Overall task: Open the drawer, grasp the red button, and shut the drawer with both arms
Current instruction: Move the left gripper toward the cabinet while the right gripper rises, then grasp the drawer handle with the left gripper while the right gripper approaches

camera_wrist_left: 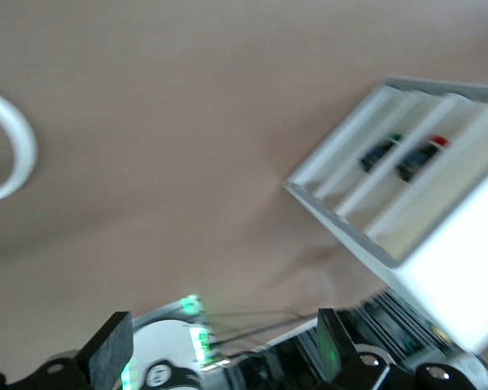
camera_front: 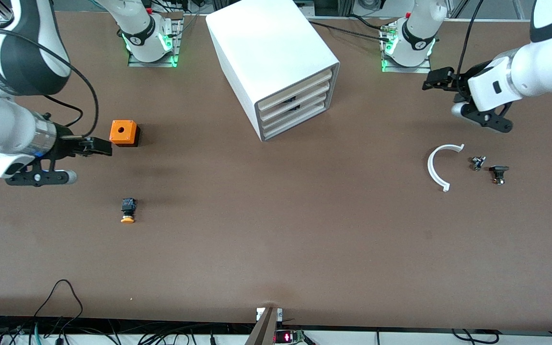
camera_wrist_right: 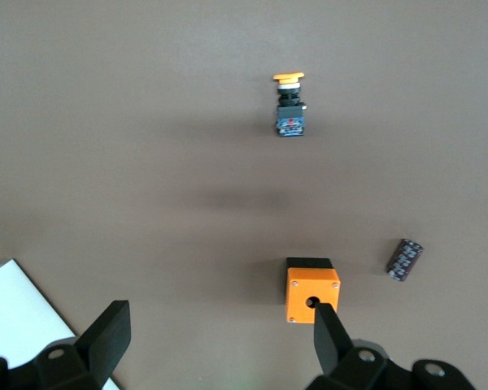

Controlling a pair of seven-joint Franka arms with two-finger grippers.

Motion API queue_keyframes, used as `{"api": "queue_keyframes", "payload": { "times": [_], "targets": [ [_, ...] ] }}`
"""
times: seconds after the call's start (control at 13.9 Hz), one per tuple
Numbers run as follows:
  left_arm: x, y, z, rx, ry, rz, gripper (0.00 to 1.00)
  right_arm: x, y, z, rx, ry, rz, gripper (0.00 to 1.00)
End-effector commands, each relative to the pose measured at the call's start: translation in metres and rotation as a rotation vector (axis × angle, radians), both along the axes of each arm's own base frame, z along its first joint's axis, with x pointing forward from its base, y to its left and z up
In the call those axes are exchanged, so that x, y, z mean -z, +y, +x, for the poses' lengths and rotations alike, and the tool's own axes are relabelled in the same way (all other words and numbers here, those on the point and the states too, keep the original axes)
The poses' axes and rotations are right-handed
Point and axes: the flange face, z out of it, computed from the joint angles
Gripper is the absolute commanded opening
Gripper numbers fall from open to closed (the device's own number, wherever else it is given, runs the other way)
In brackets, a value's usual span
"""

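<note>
Both tools spread: left tool (camera_front: 436, 79) over the table (camera_front: 276, 249), right tool (camera_front: 95, 146) beside the orange box (camera_front: 123, 132). The button (camera_wrist_left: 436, 141) sits in the shut cabinet (camera_front: 276, 62); its yellow-capped twin (camera_front: 128, 211) risks being grabbed.

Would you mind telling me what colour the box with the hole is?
The box is orange, on a black base, seen best in the right wrist view.

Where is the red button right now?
The red button is hidden inside the white drawer cabinet; the left wrist view shows only its picture on a shut drawer's front, beside one of a green-capped part. The front view doesn't show it.
</note>
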Motion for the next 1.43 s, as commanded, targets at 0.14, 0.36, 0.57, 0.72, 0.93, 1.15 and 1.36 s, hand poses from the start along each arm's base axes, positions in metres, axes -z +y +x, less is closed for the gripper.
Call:
{"api": "queue_keyframes", "payload": {
  "times": [0.14,0.36,0.57,0.72,0.93,1.15,1.36],
  "targets": [
    [0.043,-0.002,0.023,0.052,0.107,-0.430,1.00,0.029,0.039,0.011,0.005,-0.005,0.008,1.00],
    [0.079,-0.016,0.036,0.088,0.101,-0.660,1.00,0.038,0.068,0.010,-0.029,-0.012,0.016,1.00],
    [0.145,-0.028,0.041,0.107,0.042,-0.816,1.00,0.035,0.098,0.006,-0.028,-0.028,0.054,1.00],
    [0.185,-0.041,0.029,0.046,0.020,-0.882,1.00,0.033,0.126,-0.001,-0.064,-0.044,0.061,1.00],
    [0.222,-0.068,0.009,0.005,0.029,-0.885,1.00,0.035,0.139,0.002,-0.059,-0.075,0.072,1.00],
    [0.261,-0.072,-0.010,0.018,0.023,-0.959,0.99,0.022,0.162,-0.001,0.032,-0.102,0.058,1.00],
    [0.308,-0.084,-0.042,-0.040,0.005,-1.069,0.97,0.024,0.186,0.003,0.135,-0.107,0.048,1.00]
  ]
}}
